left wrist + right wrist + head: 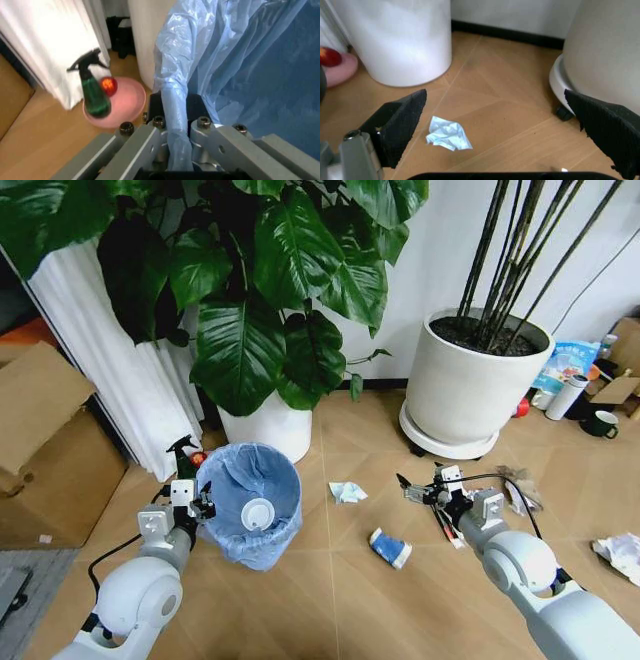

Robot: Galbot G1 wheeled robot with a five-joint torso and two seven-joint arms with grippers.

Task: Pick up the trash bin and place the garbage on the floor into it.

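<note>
Trash bin near left on floor; left gripper clamps bag-lined rim. Judged light, liner slippery; grip rim. Right gripper spread wide to the right of crumpled paper.

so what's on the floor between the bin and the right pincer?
Head view: one crumpled white paper lies on the floor between the trash bin and the open right pincer. The blue-white cup sits nearer the robot, off that line.

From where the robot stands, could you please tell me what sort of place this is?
Probably an office or home corner: tan chevron wood floor, large white plant pots by a white wall, stacked cardboard boxes.
</note>
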